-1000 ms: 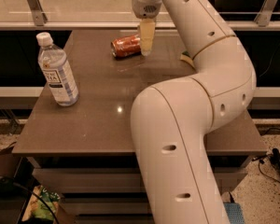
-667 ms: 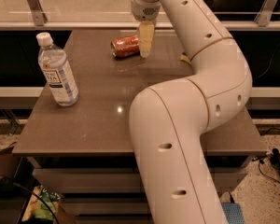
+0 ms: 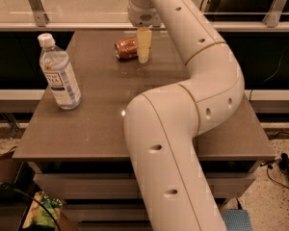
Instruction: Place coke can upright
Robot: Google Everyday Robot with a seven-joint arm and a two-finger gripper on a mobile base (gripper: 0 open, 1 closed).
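Gripper (image 3: 143, 46) has dropped lower and edged left. It now overlaps the right end of the coke can (image 3: 124, 49) at the far middle of the table (image 3: 96, 114). Can hasn't moved, lies on its side — uprighting not started, I'd say. Can't tell whether gripper is apart or clamped. Can: smooth red aluminium cylinder, likely rolls. Table: flat brown, slight sheen. Water bottle (image 3: 60, 76) — clear plastic, upright, well apart on the left.
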